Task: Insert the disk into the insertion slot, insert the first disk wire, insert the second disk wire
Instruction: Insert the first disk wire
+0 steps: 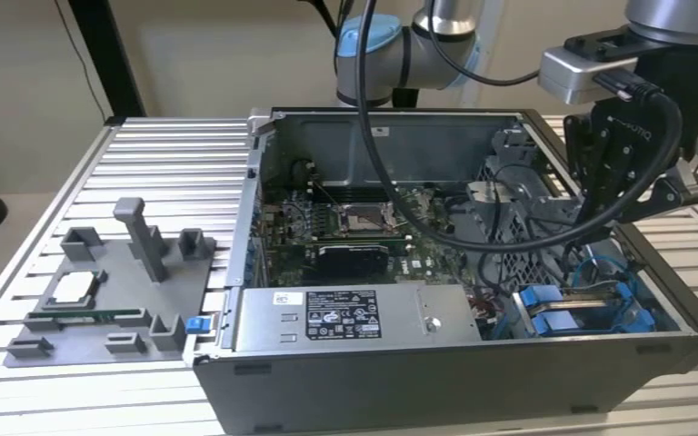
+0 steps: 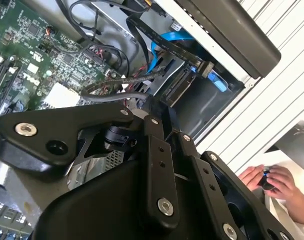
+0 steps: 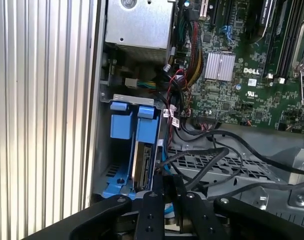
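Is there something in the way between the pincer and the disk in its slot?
Nothing visible. In the first wrist view the pincer sits right beside the disk, which stands in the insertion slot; black cables crowd the pincer's other side.

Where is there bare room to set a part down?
The ribbed table is bare behind the grey tray, on the exterior view's left of the computer case. Inside the case it is crowded: black cables and the gripper hang over the insertion slot.
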Robot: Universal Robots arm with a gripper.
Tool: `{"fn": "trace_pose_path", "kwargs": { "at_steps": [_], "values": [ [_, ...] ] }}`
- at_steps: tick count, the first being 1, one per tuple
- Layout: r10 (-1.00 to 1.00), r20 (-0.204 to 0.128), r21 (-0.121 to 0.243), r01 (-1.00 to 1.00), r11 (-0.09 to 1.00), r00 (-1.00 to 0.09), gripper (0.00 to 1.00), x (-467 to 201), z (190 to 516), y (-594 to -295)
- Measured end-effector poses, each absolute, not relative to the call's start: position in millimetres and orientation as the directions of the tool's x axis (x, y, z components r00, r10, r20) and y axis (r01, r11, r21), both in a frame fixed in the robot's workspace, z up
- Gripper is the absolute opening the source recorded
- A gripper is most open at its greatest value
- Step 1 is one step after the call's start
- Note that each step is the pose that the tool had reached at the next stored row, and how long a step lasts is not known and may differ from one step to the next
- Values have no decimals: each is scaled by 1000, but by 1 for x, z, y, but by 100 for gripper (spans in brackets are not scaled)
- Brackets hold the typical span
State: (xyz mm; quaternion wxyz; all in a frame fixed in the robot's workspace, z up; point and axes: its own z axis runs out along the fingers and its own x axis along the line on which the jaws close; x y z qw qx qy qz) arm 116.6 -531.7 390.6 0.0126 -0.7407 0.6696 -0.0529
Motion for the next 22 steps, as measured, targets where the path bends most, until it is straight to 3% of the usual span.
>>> {"fn": "trace_pose_path", "kwargs": {
  "at_steps": [22],
  "values": [
    [-993,61,-87,-991,-102,97,0,124,384,-554]
  ]
}}
